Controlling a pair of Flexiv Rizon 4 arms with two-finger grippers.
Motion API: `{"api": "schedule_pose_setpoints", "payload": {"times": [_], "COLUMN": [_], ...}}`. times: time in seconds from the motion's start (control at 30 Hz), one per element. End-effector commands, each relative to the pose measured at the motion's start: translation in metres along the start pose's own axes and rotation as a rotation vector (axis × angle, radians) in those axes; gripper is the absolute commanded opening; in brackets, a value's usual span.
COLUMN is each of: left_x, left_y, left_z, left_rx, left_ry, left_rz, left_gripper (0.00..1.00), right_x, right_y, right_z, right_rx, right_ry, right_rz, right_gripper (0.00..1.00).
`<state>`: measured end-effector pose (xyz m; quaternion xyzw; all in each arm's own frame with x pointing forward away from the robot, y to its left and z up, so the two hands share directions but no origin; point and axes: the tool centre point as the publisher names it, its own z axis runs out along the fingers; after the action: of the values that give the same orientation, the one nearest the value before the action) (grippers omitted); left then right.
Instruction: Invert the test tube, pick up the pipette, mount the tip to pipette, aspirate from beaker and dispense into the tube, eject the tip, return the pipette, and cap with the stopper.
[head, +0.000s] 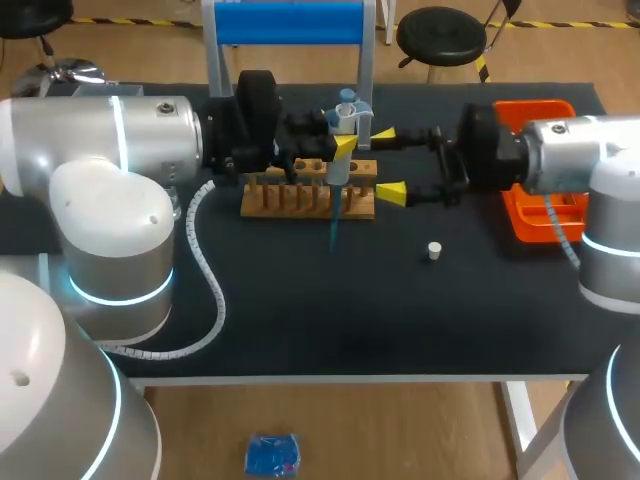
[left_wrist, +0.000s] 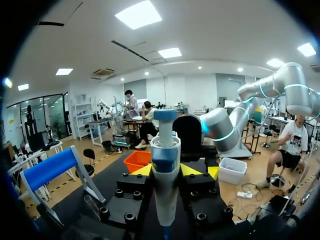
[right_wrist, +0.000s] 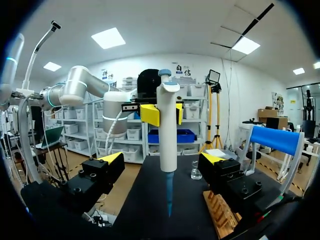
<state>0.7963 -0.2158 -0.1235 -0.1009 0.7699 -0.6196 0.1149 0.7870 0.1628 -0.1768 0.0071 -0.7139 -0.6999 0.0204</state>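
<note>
left gripper (head: 342, 142) is clamping the pipette (head: 347, 112) above the wooden rack (head: 290, 198) | right gripper (head: 390, 163) is hovering open-fingered beside the rack | risk: blue tip (head: 334, 225) is hanging low, could be snagging the rack and popping off

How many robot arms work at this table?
2. One from the left, its left gripper shut on the pipette by the wooden rack; one from the right, its right gripper open beside it. None looks hidden.

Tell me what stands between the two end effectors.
The pipette, held by the left end effector, ahead of the open right end effector; right wrist view.
</note>
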Motion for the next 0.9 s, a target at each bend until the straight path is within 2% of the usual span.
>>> {"api": "schedule_pose_setpoints", "payload": {"times": [0.03,0.9], "left_x": [0.0,0.0], "left_y": [-0.001,-0.001], "left_z": [-0.001,-0.001], "left_rx": [-0.001,-0.001], "left_ry": [0.002,0.002], "left_rz": [-0.001,-0.001], "left_gripper": [0.0,0.0], "right_x": [-0.005,-0.006], "right_y": [0.001,0.014], "right_z": [0.013,0.056], "right_rx": [0.001,-0.023], "right_ry": [0.005,-0.024], "right_rz": [0.009,0.016], "right_gripper": [1.0,1.0]}}
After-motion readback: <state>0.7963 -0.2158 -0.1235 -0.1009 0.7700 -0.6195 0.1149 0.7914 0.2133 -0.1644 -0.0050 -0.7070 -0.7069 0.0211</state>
